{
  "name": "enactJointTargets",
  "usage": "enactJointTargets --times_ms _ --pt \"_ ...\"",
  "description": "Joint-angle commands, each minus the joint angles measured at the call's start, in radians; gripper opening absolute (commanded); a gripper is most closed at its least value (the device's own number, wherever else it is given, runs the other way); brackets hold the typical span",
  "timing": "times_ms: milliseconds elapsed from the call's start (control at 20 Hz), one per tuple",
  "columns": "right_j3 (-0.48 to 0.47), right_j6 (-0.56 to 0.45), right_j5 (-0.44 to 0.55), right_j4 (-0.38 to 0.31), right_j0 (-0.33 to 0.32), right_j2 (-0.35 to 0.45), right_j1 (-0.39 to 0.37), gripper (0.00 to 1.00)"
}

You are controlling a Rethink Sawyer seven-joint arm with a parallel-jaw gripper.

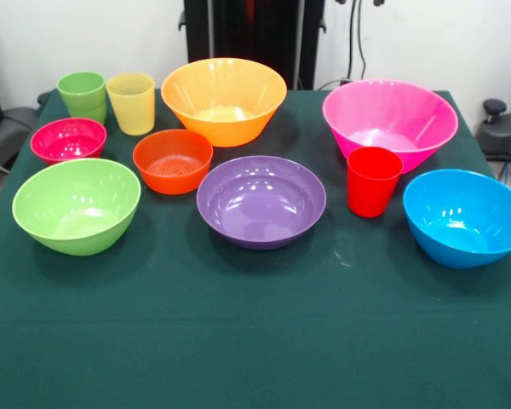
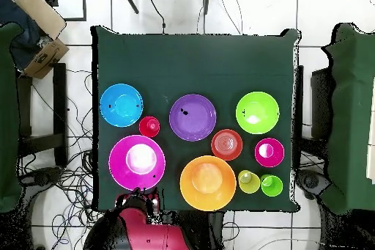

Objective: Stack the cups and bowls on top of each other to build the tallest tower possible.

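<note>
Nothing is stacked on the green tabletop (image 1: 255,341). Nearest us we see the lime-green bowl (image 1: 77,205) at left, purple bowl (image 1: 261,201) at centre and blue bowl (image 1: 465,217) at right, the red cup (image 1: 373,181) just behind. Farther back sit the red-orange bowl (image 1: 172,160), magenta bowl (image 1: 68,140), orange bowl (image 1: 224,100), pink bowl (image 1: 389,122), yellow cup (image 1: 131,103) and green cup (image 1: 83,95). Overhead, the red arm (image 2: 143,225) lies at the frame's bottom; its gripper is open and empty.

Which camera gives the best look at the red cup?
The front view: the red cup shows its tapered side and rim, upright between pink and blue bowls. The overhead view shows only its round top.
</note>
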Motion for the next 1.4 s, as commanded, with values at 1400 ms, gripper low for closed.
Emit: enactJointTargets --times_ms 1400 --pt "-0.001 0.174 -0.069 0.005 0.063 0.051 0.123 1.0"
